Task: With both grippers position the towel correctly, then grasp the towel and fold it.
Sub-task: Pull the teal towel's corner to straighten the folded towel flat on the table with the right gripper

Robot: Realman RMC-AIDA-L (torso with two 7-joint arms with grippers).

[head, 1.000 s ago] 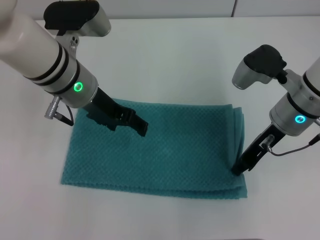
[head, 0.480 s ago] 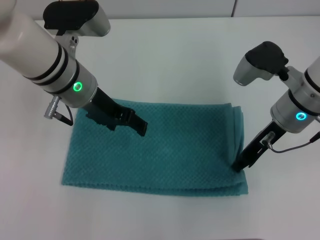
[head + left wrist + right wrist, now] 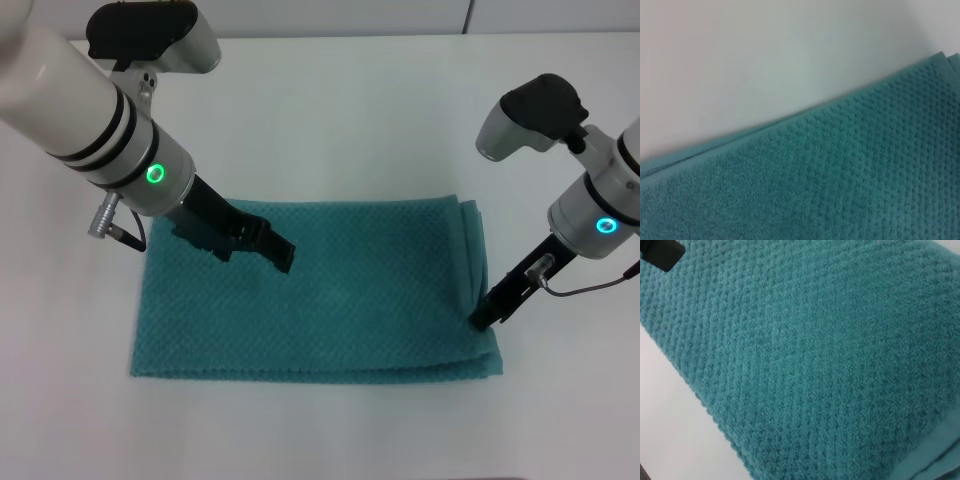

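Observation:
The teal waffle-weave towel (image 3: 340,310) lies flat on the white table (image 3: 350,110), folded in layers that show along its right edge. My left gripper (image 3: 283,258) hovers over or rests on the towel's upper left part, pointing down and right. My right gripper (image 3: 481,321) touches the towel's layered right edge near the front right corner. In the left wrist view the towel (image 3: 840,180) shows its far edge against the table. The right wrist view is filled by the towel (image 3: 815,365), with a black piece of the right gripper at one corner.
White tabletop surrounds the towel on all sides. The thick white left arm (image 3: 90,100) reaches in from the back left. The right arm (image 3: 600,200) comes in from the right, with a thin cable (image 3: 590,287) hanging by its wrist.
My right gripper has moved right and slightly back at the towel's right edge. The whole towel has shifted a little to the right with it. The left arm has stayed put.

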